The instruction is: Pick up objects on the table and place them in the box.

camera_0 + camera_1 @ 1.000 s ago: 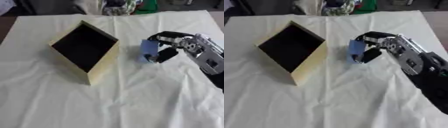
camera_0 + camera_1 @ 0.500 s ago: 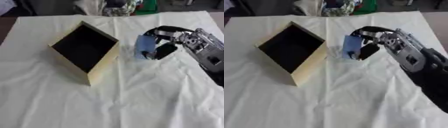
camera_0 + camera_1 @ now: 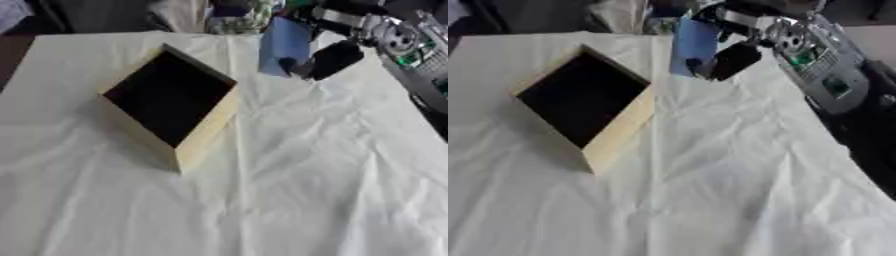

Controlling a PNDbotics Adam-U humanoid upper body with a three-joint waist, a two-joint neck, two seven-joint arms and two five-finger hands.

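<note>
Blue box-shaped block sits pinched in your right robot hand point(image 3: 337, 52) in the left eye view, the dark thumb curled onto its lower edge and fingers behind it. You hold it lifted off the cream cloth-covered surface point(image 3: 289, 185), up and to the right of the open tan cardboard box with its dark inside point(image 3: 171, 102).

In the right eye view, your object hangs just past the box's far right corner, the hand to its right.

Right hand point(image 3: 750, 37) fingers point(image 3: 730, 61) clasp a blue object point(image 3: 693, 40) beside the box point(image 3: 584, 107).
</note>
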